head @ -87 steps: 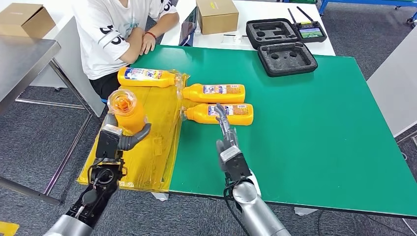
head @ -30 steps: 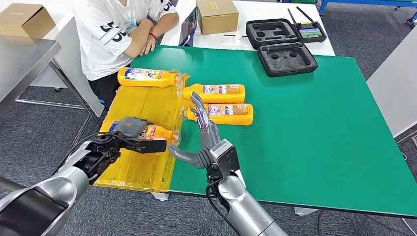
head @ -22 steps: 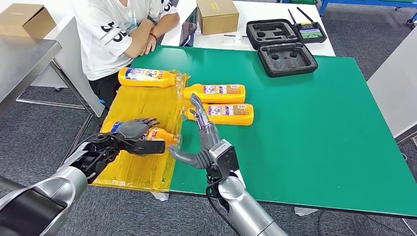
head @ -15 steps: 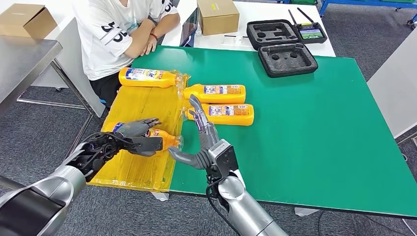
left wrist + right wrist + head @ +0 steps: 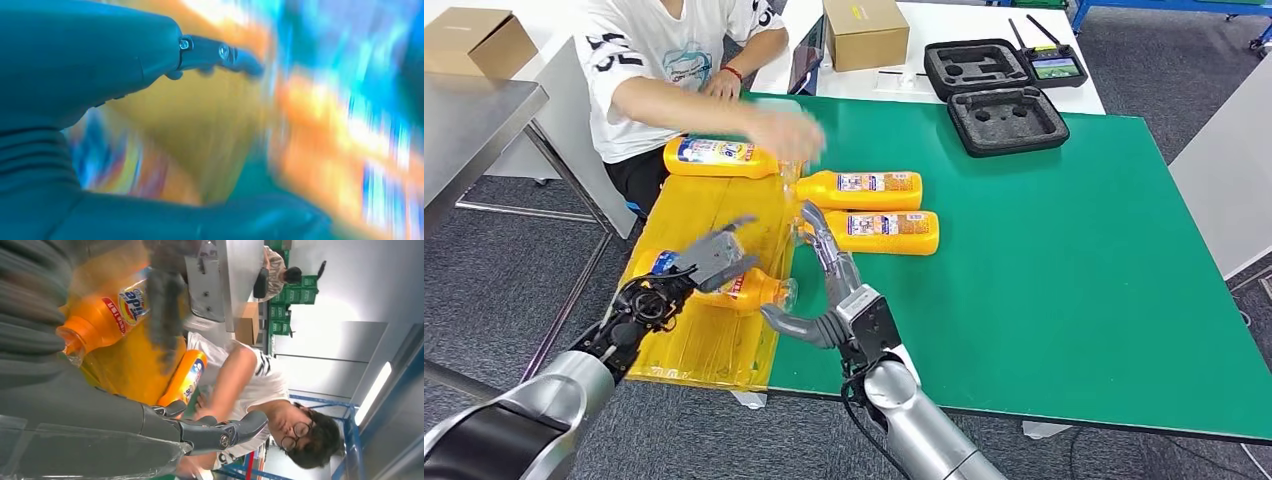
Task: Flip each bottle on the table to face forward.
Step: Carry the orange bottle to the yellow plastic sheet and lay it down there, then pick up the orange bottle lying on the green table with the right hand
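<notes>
Green table (image 5: 1064, 260) stands on grey carpet (image 5: 484, 270). White table (image 5: 964, 20) adjoins it at 12 o'clock. Steel bench (image 5: 469, 115) at 10 o'clock. Blue frame (image 5: 1164, 8) at 1 o'clock.

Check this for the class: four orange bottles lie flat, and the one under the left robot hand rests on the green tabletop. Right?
Not quite. The head view shows the bottle under the left robot hand resting on the yellow plastic sheet, not the green tabletop. Four orange bottles do lie flat.
</notes>
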Action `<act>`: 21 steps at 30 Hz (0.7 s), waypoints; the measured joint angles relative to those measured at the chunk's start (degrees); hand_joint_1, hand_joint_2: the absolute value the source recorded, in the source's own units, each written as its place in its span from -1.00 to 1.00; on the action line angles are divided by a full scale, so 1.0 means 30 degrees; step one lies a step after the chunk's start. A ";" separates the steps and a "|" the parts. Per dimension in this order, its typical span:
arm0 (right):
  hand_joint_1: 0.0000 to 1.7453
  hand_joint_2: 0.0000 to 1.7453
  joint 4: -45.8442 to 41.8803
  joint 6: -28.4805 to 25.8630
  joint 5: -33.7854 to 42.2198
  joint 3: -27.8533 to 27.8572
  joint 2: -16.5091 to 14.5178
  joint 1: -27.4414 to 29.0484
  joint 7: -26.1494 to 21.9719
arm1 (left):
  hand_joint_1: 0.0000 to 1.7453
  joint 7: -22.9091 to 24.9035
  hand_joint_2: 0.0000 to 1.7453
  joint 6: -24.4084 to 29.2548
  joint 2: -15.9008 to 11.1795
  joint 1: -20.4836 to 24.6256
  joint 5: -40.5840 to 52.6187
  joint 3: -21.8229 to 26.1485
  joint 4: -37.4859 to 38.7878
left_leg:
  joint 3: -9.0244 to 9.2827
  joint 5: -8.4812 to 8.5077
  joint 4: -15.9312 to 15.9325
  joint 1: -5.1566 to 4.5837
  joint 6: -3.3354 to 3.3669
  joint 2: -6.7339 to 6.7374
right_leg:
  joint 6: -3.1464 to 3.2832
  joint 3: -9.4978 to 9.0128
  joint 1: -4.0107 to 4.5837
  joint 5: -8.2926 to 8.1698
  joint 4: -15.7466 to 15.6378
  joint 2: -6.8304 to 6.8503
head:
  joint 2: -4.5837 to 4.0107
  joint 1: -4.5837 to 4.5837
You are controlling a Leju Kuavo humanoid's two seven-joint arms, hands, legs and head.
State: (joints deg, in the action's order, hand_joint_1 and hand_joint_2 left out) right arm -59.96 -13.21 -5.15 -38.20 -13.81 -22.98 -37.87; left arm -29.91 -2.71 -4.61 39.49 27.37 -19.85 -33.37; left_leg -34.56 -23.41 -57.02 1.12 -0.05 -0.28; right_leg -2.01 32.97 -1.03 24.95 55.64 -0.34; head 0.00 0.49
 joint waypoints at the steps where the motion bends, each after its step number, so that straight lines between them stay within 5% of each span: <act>1: -1.00 1.00 -0.0002 0.0011 -0.0117 -0.0009 -0.0009 0.0018 0.0060 | -1.00 -0.0171 -1.00 0.2221 0.0158 -0.0098 0.0319 0.0160 -0.0250 | -0.0006 0.0000 0.0000 0.0001 0.0000 -0.0001 | 0.0000 0.0004 0.0000 0.0000 0.0000 0.0001 | 0.0000 0.0000; 3: -1.00 1.00 -0.0013 0.0024 -0.0352 -0.0036 -0.0024 0.0052 0.0126 | -1.00 -0.0368 -1.00 0.5964 0.0384 -0.0220 0.1147 0.0322 -0.0727 | -0.0013 0.0000 0.0000 0.0002 0.0000 -0.0008 | -0.0001 0.0004 0.0002 0.0000 0.0001 0.0003 | 0.0000 -0.0002; 7: -1.00 1.00 -0.0075 -0.0169 -0.1104 -0.0127 -0.0056 0.0080 0.0189 | -1.00 -0.0851 1.00 1.0971 0.0584 -0.0514 0.1914 0.0683 -0.1404 | -0.0016 -0.0002 0.0003 0.0002 0.0000 -0.0003 | 0.0000 0.0011 0.0003 0.0001 0.0001 0.0000 | 0.0000 0.0000; 11: -1.00 1.00 -0.0356 -0.1008 -0.2731 -0.0208 0.0110 0.0014 0.0565 | -1.00 -0.1804 1.00 1.3291 0.0703 -0.1000 0.0359 0.1659 -0.1997 | -0.0017 -0.0002 0.0003 0.0002 0.0000 0.0004 | 0.0000 0.0013 0.0003 0.0001 -0.0001 -0.0001 | 0.0000 0.0000; 21: -1.00 1.00 -0.1151 -0.1845 -0.5527 0.0747 0.1598 -0.0134 0.1881 | -1.00 -0.2655 1.00 1.3339 0.0482 -0.4225 -0.3114 0.4148 -0.6037 | -0.0022 -0.0004 0.0002 -0.0006 0.0002 0.0004 | 0.0000 0.0016 -0.0006 0.0002 -0.0005 -0.0002 | -0.0002 -0.0002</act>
State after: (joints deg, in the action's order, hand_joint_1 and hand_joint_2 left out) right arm -63.41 -18.74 -21.73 -35.95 -9.02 -23.38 -32.22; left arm -37.87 37.30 -3.16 26.81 18.03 -7.40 -51.48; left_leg -34.62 -23.43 -57.01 1.10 -0.05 -0.27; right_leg -2.01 33.02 -1.05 24.96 55.63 -0.35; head -0.01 0.49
